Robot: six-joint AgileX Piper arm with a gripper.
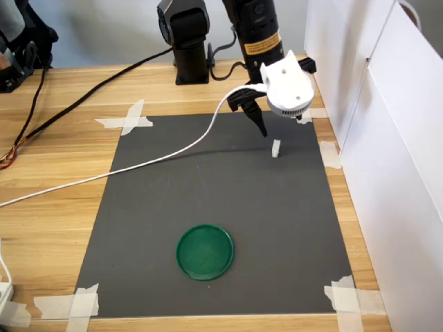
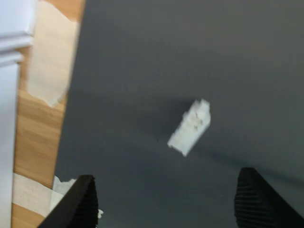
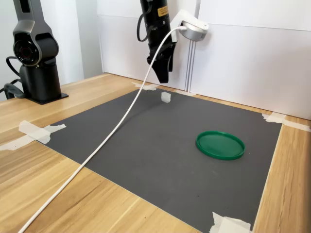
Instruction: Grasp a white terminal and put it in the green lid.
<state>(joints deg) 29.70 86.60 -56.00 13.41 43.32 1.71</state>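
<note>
Taped at its corners to the wooden table (image 1: 62,207), presumably so nothing slides under the arm: a dark grey mat (image 1: 208,194), the landmark for all else here. Resting flat on the mat, rim up and ready to receive, toward the first exterior view's near edge: the green lid (image 1: 205,252), empty, also plain in the second exterior view (image 3: 220,144). Hanging above the mat's far corner, close beside the white wall panels (image 1: 387,138): the gripper (image 2: 168,202), jaws spread wide with nothing between them, black ribbed fingertips (image 2: 80,202) showing apart in the wrist view. Likely posed so as to come down astride the part. Trailing across the mat from the wrist camera: a white cable (image 1: 138,166).

Lying on the mat in that far corner, well apart from the lid and just below the open jaws: the white terminal (image 2: 189,127), seen too in both exterior views (image 1: 275,149) (image 3: 166,97). Long axis diagonal across the wrist view, neither in line with nor square to the gap between the fingers; some wrist turn probably needed to close across the short sides. Ridged face apparently upward, though blurred.
</note>
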